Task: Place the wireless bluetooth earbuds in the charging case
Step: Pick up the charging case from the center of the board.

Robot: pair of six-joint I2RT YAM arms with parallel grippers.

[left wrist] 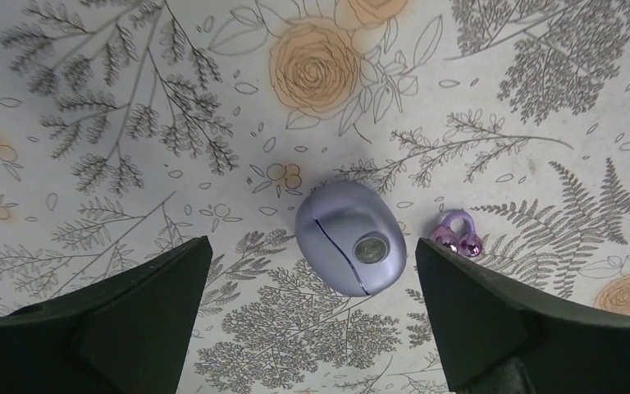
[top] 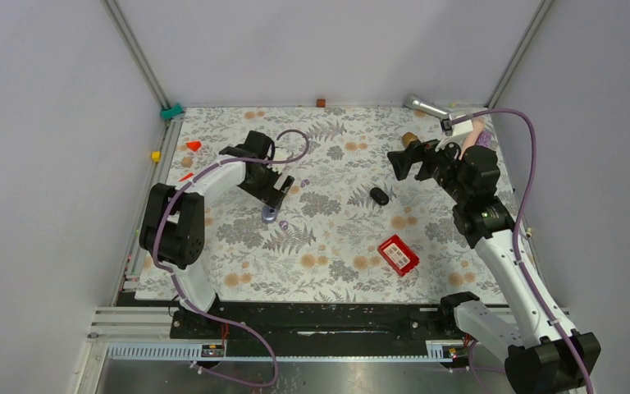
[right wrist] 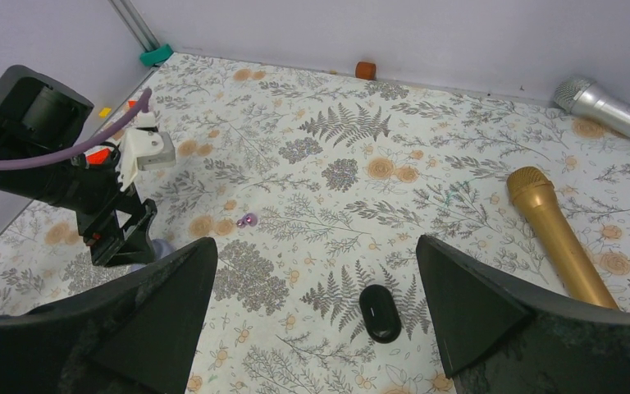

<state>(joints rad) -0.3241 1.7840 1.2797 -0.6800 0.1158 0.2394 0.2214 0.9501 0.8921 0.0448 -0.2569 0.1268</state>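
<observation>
I had the left gripper (left wrist: 312, 246) over the shut purple case (left wrist: 349, 238), jaws wide open and empty. The purple buds (left wrist: 457, 234) lay just beside it at 3 o'clock. The right gripper (right wrist: 316, 246) hung open too. I judged this the approach step: next, the lid needs opening.

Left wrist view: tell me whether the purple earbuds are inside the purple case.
No, the purple earbuds lie on the floral mat beside the closed purple case, apart from it.
</observation>
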